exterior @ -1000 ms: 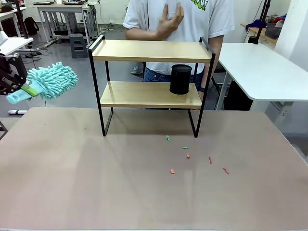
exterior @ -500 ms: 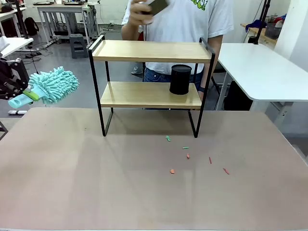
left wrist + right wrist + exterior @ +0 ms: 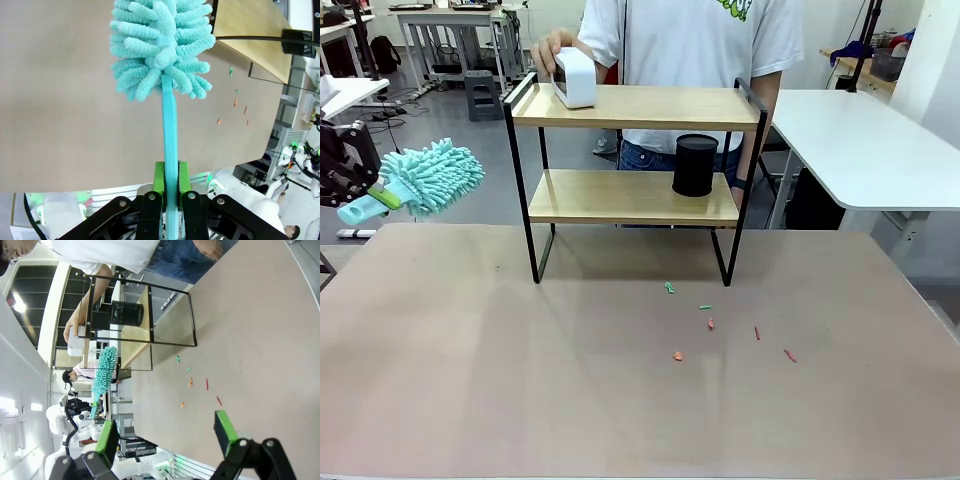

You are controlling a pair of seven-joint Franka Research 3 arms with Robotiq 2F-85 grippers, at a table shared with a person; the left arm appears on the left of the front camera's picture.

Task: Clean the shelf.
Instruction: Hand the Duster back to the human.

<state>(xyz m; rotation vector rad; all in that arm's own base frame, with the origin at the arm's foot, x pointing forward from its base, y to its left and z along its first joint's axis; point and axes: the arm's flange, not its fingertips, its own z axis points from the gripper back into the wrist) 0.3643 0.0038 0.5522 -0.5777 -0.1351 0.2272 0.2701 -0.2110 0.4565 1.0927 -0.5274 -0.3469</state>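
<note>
The shelf (image 3: 640, 105), a small two-tier rack with two light wooden boards in a thin black metal frame, stands toward the far side of the big brownish table (image 3: 500, 380), right in front of the person.

So here's the setup. The left gripper (image 3: 378, 192) is clamped tight on the handle of a fluffy turquoise microfibre duster (image 3: 432, 175). It's off to the left of the rack and well apart from it, with the head pointing toward the shelf. My guess is it hangs out there because the person's hand (image 3: 548, 48) is on a white boxy object (image 3: 576, 78) at the left end of the top board. No point swinging in while a hand is there.

A black cylindrical mesh cup (image 3: 695, 165) sits on the lower board toward the right, so it'd be in the way of a sweep along that board. The right gripper (image 3: 167, 432) has its jaws wide apart with nothing between them, maybe free to shift stuff.

Little orange and green scraps (image 3: 710, 323) are scattered on the table in front of the rack, right of middle. As far as I can judge, no wiping has begun yet.
</note>
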